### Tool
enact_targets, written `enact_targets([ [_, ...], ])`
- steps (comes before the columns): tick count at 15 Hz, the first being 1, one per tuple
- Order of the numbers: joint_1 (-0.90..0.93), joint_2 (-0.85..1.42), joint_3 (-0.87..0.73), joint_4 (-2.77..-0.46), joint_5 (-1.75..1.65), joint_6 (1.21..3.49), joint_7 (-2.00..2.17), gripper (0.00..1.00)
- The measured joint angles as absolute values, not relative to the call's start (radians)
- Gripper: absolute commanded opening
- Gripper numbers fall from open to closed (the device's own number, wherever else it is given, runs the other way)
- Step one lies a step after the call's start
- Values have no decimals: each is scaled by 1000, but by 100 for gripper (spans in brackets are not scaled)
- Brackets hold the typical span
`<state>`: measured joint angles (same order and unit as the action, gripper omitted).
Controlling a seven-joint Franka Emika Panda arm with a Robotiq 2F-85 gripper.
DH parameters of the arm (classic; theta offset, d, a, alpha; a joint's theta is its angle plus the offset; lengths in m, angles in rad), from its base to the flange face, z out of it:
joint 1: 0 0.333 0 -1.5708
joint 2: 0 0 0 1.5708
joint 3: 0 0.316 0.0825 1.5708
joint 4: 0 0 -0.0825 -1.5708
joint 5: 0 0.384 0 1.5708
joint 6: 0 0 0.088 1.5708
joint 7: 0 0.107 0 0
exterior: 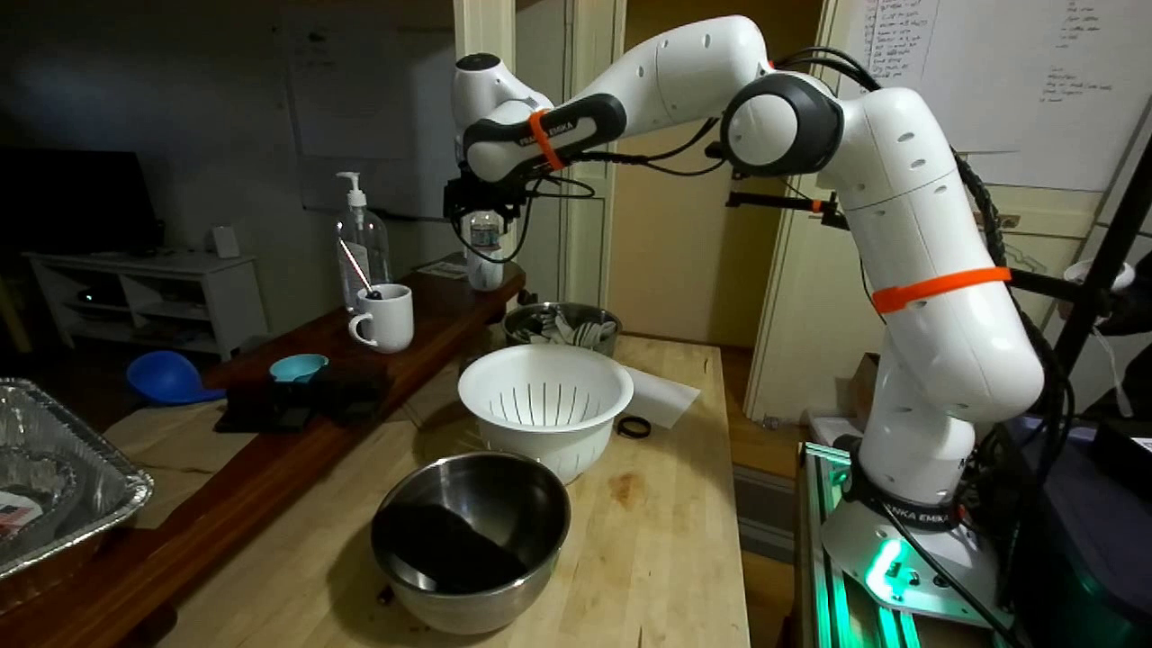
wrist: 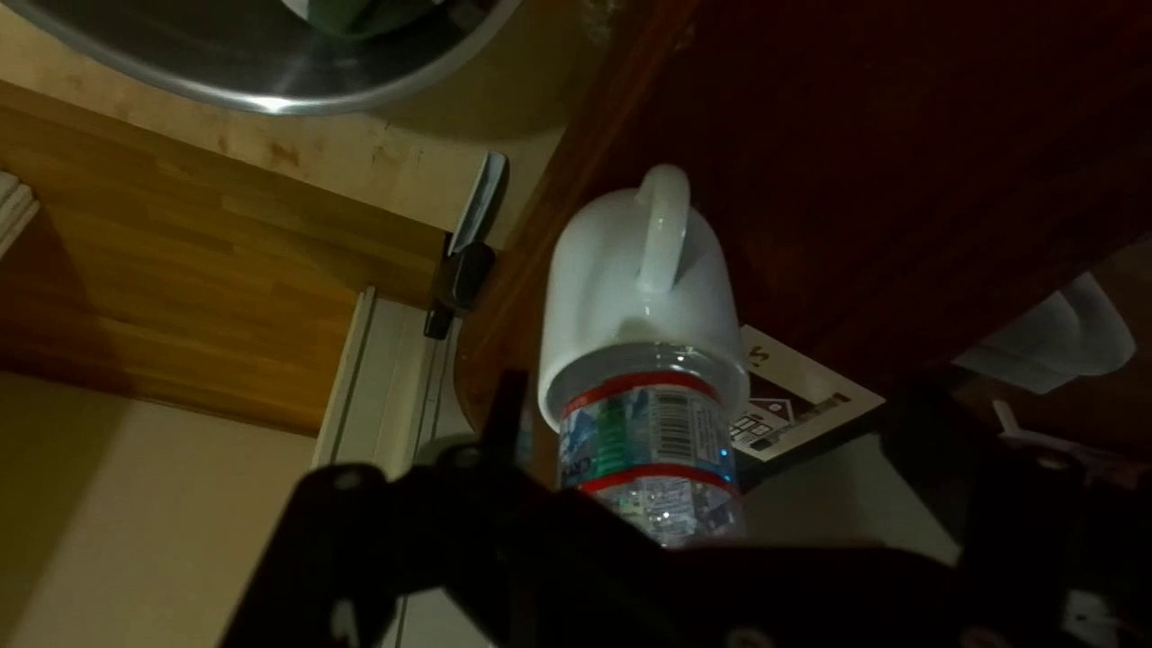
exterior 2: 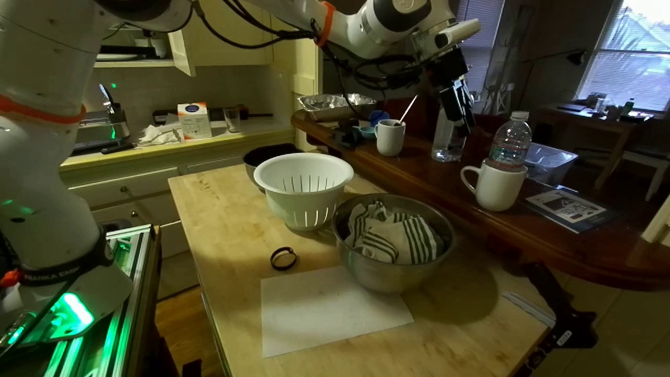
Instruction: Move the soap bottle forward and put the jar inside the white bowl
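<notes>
One soap bottle [exterior: 371, 236] stands on wood counter [exterior 2: 602, 256], near edge farther from table [exterior 2: 235, 235]; long axis vertical, pump spout pointing away from arm base [exterior: 945, 567]. White bowl [exterior 2: 285, 207] sits on table between two steel bowls [exterior 2: 392, 275], mouth upward. Gripper [exterior 2: 466, 123] over counter: fingers [wrist: 506, 423] spread wide, holding nothing. Water bottle [exterior 2: 510, 141] stands upright in mug [exterior 2: 494, 187] near counter's rounded corner.
</notes>
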<state>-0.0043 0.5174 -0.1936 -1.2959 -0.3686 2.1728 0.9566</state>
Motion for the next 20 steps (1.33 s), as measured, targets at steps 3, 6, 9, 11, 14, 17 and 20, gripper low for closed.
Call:
enact_targets([
  [3,2,519,-198,-1295,-369,2170,963,100],
  [6,16,530,-211,-1292,-371,2136,1004,100],
  [9,29,551,-220,-1282,-373,2084,1067,100],
  [11,33,569,-223,-1280,-374,2067,1100,100],
  [14,33,596,-235,-1277,-379,2067,1130,100],
  [17,29,615,-251,-1263,-383,2068,1138,100],
  [20,24,624,-259,-1249,-383,2075,1138,100],
])
